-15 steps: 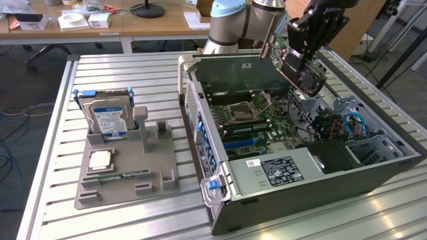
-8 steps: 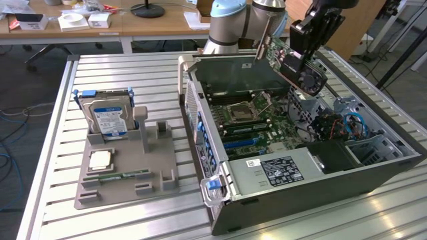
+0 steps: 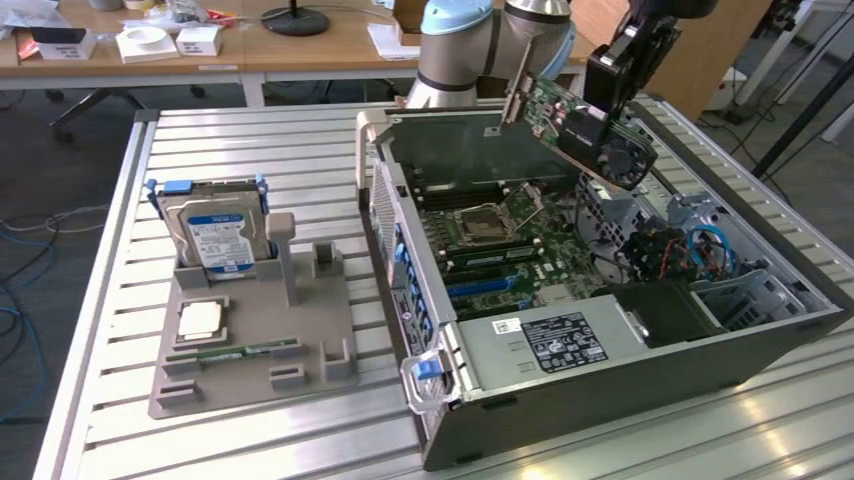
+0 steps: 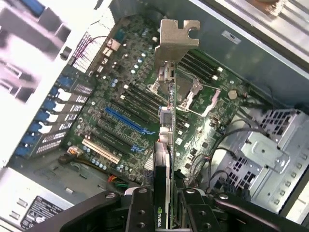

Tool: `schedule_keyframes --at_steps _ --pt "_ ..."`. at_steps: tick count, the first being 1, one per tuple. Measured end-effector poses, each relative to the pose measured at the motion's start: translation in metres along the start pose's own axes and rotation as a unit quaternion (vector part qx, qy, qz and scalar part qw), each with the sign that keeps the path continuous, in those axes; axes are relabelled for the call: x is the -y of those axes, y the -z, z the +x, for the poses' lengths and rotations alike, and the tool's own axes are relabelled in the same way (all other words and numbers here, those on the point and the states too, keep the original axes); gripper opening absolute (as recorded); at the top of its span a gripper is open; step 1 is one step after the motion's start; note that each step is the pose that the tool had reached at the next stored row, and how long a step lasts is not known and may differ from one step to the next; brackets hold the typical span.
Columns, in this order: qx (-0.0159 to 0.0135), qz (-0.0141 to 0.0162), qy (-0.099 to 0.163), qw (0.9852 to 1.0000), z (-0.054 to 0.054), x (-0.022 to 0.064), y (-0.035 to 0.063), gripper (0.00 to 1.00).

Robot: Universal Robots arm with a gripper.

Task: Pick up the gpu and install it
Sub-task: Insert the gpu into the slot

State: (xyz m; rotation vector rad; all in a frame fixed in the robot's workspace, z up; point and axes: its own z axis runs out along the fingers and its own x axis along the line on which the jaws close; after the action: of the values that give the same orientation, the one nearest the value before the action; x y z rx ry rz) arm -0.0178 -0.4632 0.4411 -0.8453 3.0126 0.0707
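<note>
Gripper [image 3: 603, 108] pinches thin black gpu [image 3: 594, 145] above open grey computer case [image 3: 561, 420].
Align your card's edge squarely with the long blue slot [image 4: 123, 121].

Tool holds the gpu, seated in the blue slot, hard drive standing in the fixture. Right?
Not seated: the exterior view shows the gpu held by the tool in the air above the open case. The hard drive does stand in the fixture.

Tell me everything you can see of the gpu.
The gpu is a thin card: green circuit board, black cooler with a fan, greyish metal end bracket. The gripper clamps it by the end away from the bracket. It hangs tilted in the air above the open computer case, over the motherboard, touching nothing else, not seated in any slot.
</note>
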Motion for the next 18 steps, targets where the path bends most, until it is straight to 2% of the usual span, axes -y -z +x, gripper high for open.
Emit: schedule_keyframes --at_steps 5,9,14,18 --pt "-0.0018 -0.0011 0.046 0.999 0.0 0.0 -0.0004 0.26" --pt "-0.0033 -0.0019 0.082 0.9967 0.0 0.0 -0.0008 0.26" --pt "-0.0051 -0.003 0.127 0.9919 0.0 0.0001 -0.0013 0.26" --pt "-0.0065 -0.0039 0.163 0.9866 0.0001 0.0001 -0.0017 0.26"
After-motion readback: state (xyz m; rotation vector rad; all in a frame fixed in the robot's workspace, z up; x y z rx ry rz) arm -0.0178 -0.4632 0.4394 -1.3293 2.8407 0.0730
